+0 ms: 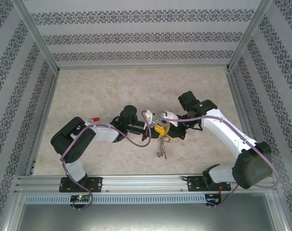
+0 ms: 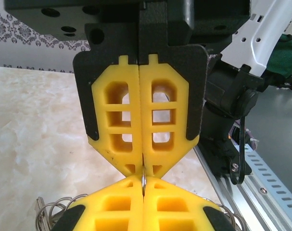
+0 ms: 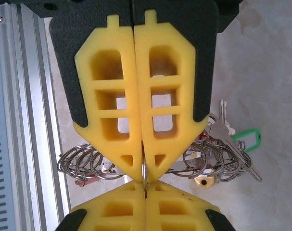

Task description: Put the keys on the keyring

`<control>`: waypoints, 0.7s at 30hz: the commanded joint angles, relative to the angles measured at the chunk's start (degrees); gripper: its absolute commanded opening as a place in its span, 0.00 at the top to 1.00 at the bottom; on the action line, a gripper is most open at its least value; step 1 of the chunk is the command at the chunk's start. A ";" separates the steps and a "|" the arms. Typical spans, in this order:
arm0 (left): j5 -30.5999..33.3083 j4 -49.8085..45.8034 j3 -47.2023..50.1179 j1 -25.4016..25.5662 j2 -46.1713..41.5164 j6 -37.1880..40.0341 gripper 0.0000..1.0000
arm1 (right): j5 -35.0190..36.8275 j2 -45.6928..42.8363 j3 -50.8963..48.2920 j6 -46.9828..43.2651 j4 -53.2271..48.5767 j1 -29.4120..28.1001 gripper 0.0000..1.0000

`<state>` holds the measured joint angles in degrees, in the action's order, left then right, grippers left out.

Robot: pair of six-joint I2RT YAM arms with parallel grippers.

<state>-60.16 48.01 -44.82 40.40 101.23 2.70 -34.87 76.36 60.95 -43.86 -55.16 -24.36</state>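
Looping like a grey wreath, the keyring [image 3: 209,161] bears keys [image 3: 224,118].

Over the table [image 1: 88,86], the keyring [image 1: 161,148] sits between left arm [image 1: 105,132] and right arm [image 1: 222,127].

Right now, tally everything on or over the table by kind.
Grippers: 2, left gripper and right gripper, both shut on the keyring
Keyring: 1, its keys too bunched to count
Loose key, red tag: 1
Total: 4
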 commanded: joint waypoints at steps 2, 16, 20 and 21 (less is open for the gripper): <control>1.54 9.26 1.61 -0.02 -1.65 -3.89 1.00 | -9.90 -4.47 -3.14 -0.55 5.78 2.00 0.82; -2.86 13.07 0.69 -0.94 -7.50 -8.67 1.00 | -24.25 -25.79 -26.50 12.18 41.63 14.05 0.69; -2.90 12.01 -0.06 -0.95 -8.46 -8.46 1.00 | -27.24 -25.87 -26.86 10.99 43.01 13.77 0.68; -2.88 11.64 -0.19 -0.95 -8.42 -8.37 1.00 | -27.66 -25.93 -26.76 10.88 43.18 13.68 0.68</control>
<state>-61.10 56.18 -42.92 40.01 94.52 -5.04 -57.56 51.05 34.72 -32.88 -16.78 -10.63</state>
